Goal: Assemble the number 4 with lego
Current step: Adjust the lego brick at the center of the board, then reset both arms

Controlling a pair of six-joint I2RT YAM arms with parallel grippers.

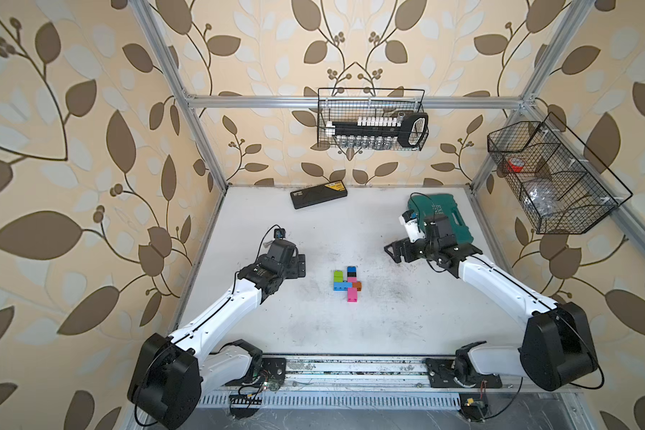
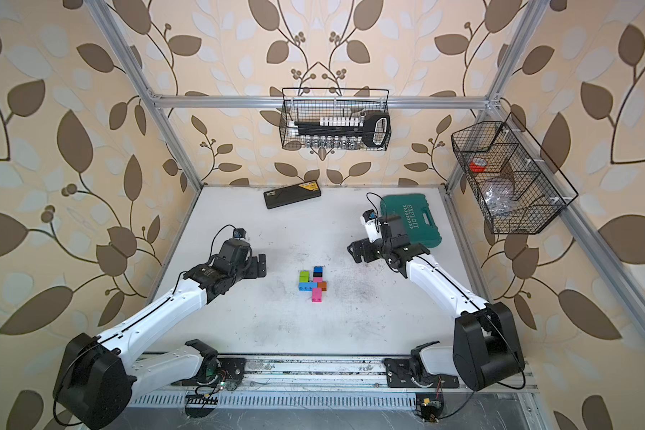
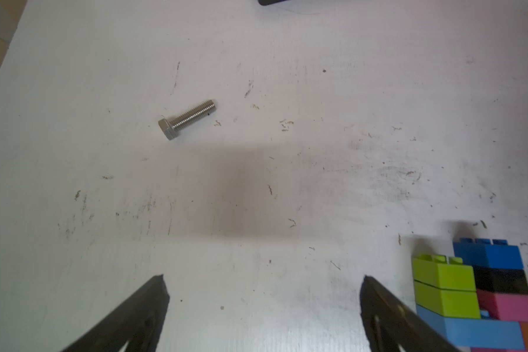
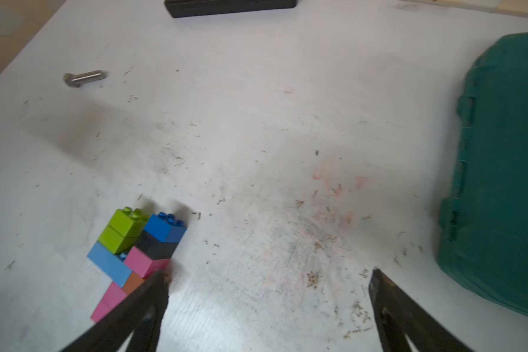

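While it lies flat on the white, scuffed bench (image 1: 406,320), the number 4 (image 1: 342,286) (image 2: 308,286) sits about midway between the 2 arms, touching neither. It is built of the lego: glossy, blocky plastic bricks with round studs. Its long axis is the column, which runs from the robot's side toward the back wall, with the dark blue brick (image 1: 352,269) at the far end, then a black brick (image 4: 154,245), then pink, and a pink foot (image 1: 352,296) at the near end. The studs on the dark blue brick and the lime green bricks point toward the back wall. The light blue crossbar (image 3: 482,330) lies across the column, with the orange brick (image 1: 357,286) on its right end. The 2 lime green bricks (image 3: 444,286) rise from its left part, beside the column.

The left jaws stand spread wide over bare bench to the left of the figure and hold nothing. The right jaws are also spread wide and grip nothing; in both top views they hang clear of the figure, near the ribbed teal tool case (image 2: 412,219).

A threaded steel hex-head bolt (image 3: 186,119) lies alone on the bench. A flat black box (image 1: 319,194) rests by the back wall.
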